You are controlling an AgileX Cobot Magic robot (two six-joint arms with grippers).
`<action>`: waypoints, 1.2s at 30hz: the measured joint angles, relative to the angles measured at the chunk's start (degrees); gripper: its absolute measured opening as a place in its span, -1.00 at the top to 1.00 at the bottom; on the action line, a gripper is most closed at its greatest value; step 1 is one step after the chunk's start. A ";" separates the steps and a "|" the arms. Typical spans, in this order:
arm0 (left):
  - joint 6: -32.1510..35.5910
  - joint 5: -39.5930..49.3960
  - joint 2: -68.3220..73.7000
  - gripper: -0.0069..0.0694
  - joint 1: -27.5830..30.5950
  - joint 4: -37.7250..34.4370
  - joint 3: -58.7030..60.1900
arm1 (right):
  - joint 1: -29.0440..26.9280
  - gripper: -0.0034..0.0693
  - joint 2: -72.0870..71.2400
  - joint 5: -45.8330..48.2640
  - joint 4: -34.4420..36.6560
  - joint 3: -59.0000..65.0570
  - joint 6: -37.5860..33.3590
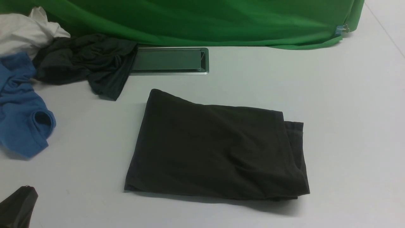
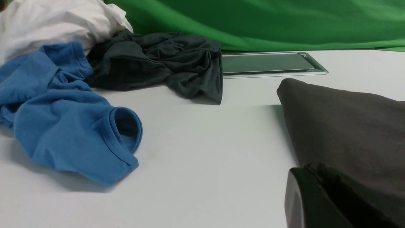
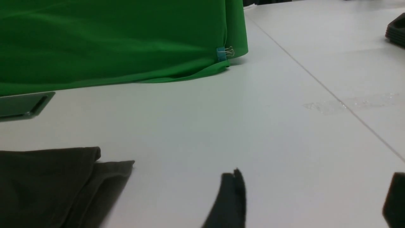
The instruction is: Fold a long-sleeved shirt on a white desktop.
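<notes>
The long-sleeved shirt (image 1: 215, 148) lies folded into a dark brown-black rectangle in the middle of the white desktop (image 1: 348, 95), with a second layer sticking out along its right edge. My left gripper (image 1: 22, 196) is held well above the table at the front left, apart from the shirt. In the left wrist view it (image 2: 311, 169) is shut with nothing in it, and the shirt (image 2: 348, 126) lies just beyond. The right gripper (image 3: 313, 199) stands wide open over bare table, to the right of the shirt's edge (image 3: 47, 183). It is out of the front view.
A bright blue garment (image 1: 22, 120), a crumpled dark grey-teal garment (image 1: 91, 61) and a white cloth (image 1: 22, 31) are piled at the back left. The silver cable hatch (image 1: 169, 60) lies behind the shirt, under the green backdrop (image 1: 205, 22). A black stack (image 3: 395, 30) sits far right.
</notes>
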 joint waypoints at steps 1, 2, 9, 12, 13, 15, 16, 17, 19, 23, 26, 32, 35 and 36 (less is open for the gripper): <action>0.00 0.00 0.00 0.77 0.00 0.00 0.00 | 0.00 -0.69 0.00 0.00 0.00 0.00 0.00; 0.00 0.00 0.00 0.77 0.00 0.00 0.00 | 0.00 -0.56 0.00 0.00 0.00 0.00 0.00; 0.00 0.00 0.00 0.77 0.00 0.00 0.00 | 0.00 0.28 0.00 0.00 0.00 0.00 0.00; 0.00 0.00 0.00 0.77 0.00 0.00 0.00 | 0.00 0.54 0.00 0.00 0.00 0.00 0.00; 0.00 0.00 0.00 0.77 0.00 0.00 0.00 | 0.00 0.60 0.00 0.00 0.00 0.00 0.00; 0.00 0.00 0.00 0.77 0.00 0.00 0.00 | 0.00 0.70 0.00 0.00 0.00 0.00 -0.64; 0.00 0.00 0.00 0.77 0.00 0.00 0.00 | 0.00 0.76 0.00 0.00 0.00 0.00 -1.32; 0.00 0.00 0.00 0.77 0.00 0.00 0.00 | 0.00 0.80 0.00 0.00 0.00 0.00 -2.62; 0.00 0.00 0.00 0.77 0.00 0.00 0.00 | 0.00 0.82 0.00 0.06 0.00 0.00 -5.29; 0.00 0.00 0.00 0.77 0.00 0.00 0.00 | 0.00 0.83 0.00 0.06 0.00 0.00 -8.53; 0.00 0.00 0.00 0.77 0.00 0.00 0.00 | 0.00 0.83 0.00 0.06 0.00 0.00 -8.94; 0.00 0.00 0.00 0.77 0.00 0.00 0.00 | 0.00 0.81 0.00 0.06 0.00 0.00 -9.09; 0.00 0.00 0.00 0.77 0.00 0.00 0.00 | 0.00 0.80 0.00 0.06 0.00 0.00 -9.09; 0.00 0.00 0.00 0.77 0.00 0.00 0.00 | 0.00 0.78 0.00 0.06 0.00 0.00 -9.09</action>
